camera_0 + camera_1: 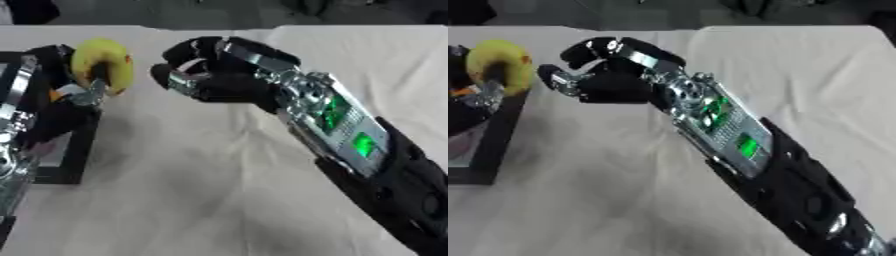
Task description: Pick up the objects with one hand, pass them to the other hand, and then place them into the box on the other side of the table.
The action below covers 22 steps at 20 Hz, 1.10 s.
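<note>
My left hand (83, 92) sits at about nine o'clock in my view, its fingers curled round a yellow object (101, 62) that I hold up above the black box (74, 150). The object is rounded with a reddish patch on its right side; it may be a toy fruit, though I cannot tell for sure from here. One dark finger crosses its front, so I judge the handover is done and the drop into the box is what remains.

My right hand (601, 75) is at about twelve o'clock, just beside the object but apart from it, with a gap of cloth between them. Its fingers are bent inward and its thumb points toward my left hand, and it has hold of nothing. The right forearm runs down toward five o'clock across the white cloth (219, 200) of the table.

What worries me is where the object hangs. It looks to be over the box's right wall, not clearly over the opening. If I let go here, it could strike the rim and roll out onto the cloth toward three o'clock. My right hand is also near enough that any swing of the left arm could knock the object against it. I would bring the object further toward nine o'clock before releasing.
</note>
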Each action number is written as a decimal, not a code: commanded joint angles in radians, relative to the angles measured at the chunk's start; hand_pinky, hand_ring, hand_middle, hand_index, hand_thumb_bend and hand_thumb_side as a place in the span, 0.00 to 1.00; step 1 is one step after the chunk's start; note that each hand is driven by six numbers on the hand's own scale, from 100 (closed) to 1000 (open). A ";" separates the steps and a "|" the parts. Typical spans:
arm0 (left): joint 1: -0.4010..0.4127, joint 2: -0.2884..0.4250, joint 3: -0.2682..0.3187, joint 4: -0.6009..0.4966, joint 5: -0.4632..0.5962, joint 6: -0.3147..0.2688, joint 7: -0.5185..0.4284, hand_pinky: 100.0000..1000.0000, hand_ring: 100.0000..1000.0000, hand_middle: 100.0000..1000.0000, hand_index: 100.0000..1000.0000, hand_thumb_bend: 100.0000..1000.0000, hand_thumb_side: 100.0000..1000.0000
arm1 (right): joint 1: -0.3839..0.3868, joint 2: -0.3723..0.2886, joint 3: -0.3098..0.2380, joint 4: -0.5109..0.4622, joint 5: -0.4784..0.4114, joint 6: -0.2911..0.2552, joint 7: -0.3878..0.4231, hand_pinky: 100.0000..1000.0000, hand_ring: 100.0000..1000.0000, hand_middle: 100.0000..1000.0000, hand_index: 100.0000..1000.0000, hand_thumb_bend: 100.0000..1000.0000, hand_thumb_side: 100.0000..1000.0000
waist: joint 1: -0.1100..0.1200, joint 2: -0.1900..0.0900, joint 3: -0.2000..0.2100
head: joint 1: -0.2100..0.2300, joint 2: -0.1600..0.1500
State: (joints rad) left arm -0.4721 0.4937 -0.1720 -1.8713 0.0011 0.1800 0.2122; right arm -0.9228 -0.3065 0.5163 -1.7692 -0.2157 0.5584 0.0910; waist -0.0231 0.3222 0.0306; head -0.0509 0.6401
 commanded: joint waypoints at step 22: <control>0.135 0.155 0.202 0.083 -0.023 0.081 0.214 0.48 0.43 0.28 0.34 0.00 0.02 | 0.003 -0.072 -0.041 -0.010 -0.007 -0.014 -0.054 0.69 0.77 0.77 0.79 0.22 0.44 | 0.007 -0.020 0.016 | 0.122 -0.005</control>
State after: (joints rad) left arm -0.3317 0.6088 0.0098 -1.7873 -0.0135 0.2568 0.4162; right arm -0.9059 -0.3577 0.4897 -1.7686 -0.2211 0.5458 0.0427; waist -0.0231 0.3222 0.0439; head 0.0609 0.6400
